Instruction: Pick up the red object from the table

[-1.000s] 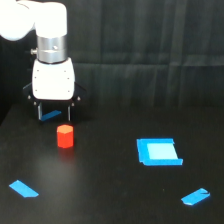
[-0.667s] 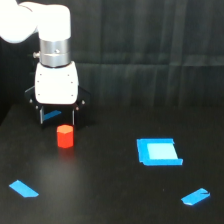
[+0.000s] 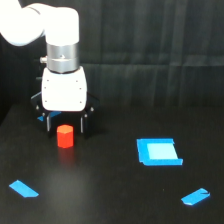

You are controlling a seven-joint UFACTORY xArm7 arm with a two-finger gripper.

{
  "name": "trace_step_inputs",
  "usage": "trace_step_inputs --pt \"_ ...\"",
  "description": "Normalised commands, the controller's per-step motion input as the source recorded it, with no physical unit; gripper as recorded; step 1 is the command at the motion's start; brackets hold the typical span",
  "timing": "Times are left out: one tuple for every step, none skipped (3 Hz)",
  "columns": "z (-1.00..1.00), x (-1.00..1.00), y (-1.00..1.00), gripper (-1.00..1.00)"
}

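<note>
mostly matte: faceted red object (image 3: 65,136), black table (image 3: 110,195).

A single exterior view faces the arm (image 3: 55,45) head-on, slightly above the table (image 3: 115,195) (fairly near).

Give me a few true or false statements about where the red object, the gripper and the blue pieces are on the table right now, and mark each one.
1. The red object stands upright on the table. True.
2. The gripper has lifted the red object clear of the table. False: it rests on the surface, between and just in front of the open fingers.
3. The blue square lies toward the exterior view's right of the red object. True.
4. The red object sits on top of the blue square. False: they are well apart, with bare table between.
5. A blue tape strip lies near the exterior view's lower left. True.
</note>
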Motion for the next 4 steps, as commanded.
trace_step_inputs --pt "-0.15 0.24 -0.48 0.99" --pt "-0.27 0.18 -0.01 -0.13" --pt "-0.17 0.1 0.04 -0.91" --pt "-0.2 0.08 0.06 -0.95"
